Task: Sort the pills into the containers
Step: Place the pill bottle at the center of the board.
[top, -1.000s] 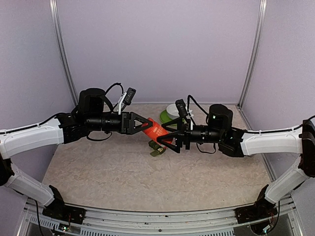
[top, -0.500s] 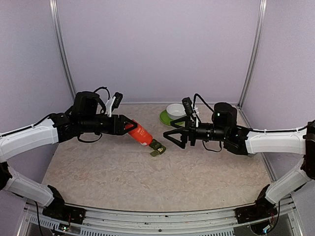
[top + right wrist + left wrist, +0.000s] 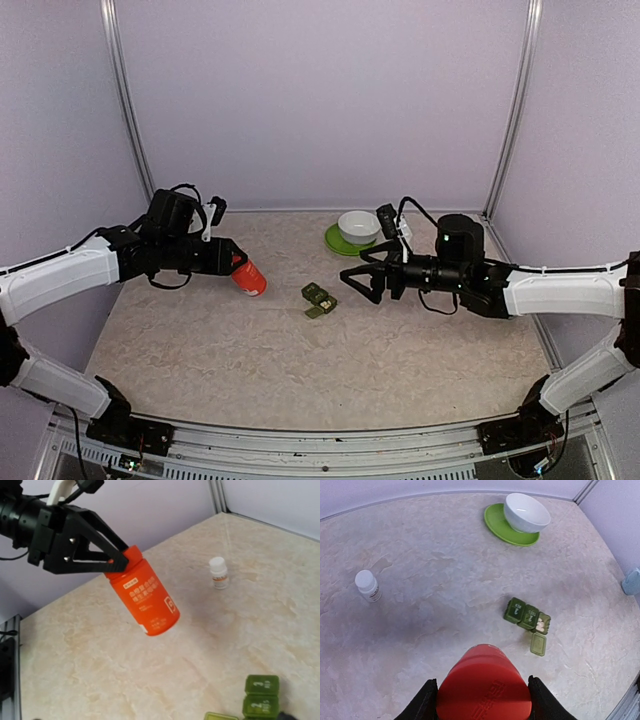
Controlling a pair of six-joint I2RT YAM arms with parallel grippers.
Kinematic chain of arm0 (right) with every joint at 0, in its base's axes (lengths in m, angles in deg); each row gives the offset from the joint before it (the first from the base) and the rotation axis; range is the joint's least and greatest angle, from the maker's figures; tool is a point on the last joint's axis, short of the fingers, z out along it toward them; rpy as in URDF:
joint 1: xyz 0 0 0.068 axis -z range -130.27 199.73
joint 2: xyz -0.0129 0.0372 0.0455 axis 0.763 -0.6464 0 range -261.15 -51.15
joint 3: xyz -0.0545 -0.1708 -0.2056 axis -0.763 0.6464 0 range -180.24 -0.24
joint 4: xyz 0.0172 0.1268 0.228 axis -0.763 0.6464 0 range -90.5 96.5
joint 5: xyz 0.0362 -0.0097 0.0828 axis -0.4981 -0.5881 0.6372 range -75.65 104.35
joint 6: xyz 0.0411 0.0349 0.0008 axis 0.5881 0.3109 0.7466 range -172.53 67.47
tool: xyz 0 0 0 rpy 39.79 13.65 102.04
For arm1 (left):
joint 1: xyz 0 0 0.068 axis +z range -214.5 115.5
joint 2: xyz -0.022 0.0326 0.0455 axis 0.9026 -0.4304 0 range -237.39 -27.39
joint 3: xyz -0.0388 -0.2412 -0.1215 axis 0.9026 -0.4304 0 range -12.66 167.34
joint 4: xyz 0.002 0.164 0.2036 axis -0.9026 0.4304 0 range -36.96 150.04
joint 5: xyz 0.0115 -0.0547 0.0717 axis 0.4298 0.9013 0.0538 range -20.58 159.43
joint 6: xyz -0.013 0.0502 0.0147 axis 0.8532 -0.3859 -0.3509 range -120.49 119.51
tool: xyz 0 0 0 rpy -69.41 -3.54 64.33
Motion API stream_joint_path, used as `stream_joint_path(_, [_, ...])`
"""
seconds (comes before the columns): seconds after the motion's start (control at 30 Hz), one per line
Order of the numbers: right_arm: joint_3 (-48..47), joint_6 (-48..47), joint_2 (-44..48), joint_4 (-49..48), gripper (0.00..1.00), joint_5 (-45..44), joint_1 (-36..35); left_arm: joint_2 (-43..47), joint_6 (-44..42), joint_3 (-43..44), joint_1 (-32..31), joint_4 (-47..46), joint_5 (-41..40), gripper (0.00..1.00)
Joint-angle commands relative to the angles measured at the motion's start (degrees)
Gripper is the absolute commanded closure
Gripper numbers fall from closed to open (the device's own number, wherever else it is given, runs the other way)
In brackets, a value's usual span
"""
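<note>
Near the middle of the surface (image 3: 200,350) lie the containers (image 3: 527,616), a dark green strip of three square compartments joined in a row. Two lids are shut and carry printed marks. The third lid (image 3: 538,644) hangs open, and pale pills (image 3: 539,625) lie in that compartment. At the strip's 9 o'clock the left end effector (image 3: 232,262) grips a red bottle (image 3: 249,278), tilted off the surface. At 3 o'clock the right end effector (image 3: 352,286) stands wide and empty. At 1 o'clock a white bowl (image 3: 357,224) sits on a green plate (image 3: 335,240).
</note>
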Motion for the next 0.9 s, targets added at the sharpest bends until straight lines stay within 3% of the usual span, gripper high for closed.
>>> stream_joint_path(0.0, [0.6, -0.9, 1.5, 0.8, 0.0, -2.1, 0.7, -2.5, -2.3, 1.4, 1.2, 2.8, -6.5, 0.6])
stream_joint_path(0.57, [1.1, -1.1, 1.3, 0.4, 0.0, -2.5, 0.7, -13.3, -2.2, 6.5, 3.0, 5.4, -26.5, 0.62])
stream_joint_path(0.87, [1.2, -1.2, 1.6, 0.5, 0.0, -2.5, 0.8, -16.2, -2.3, 7.3, 4.1, 3.7, -26.8, 0.57])
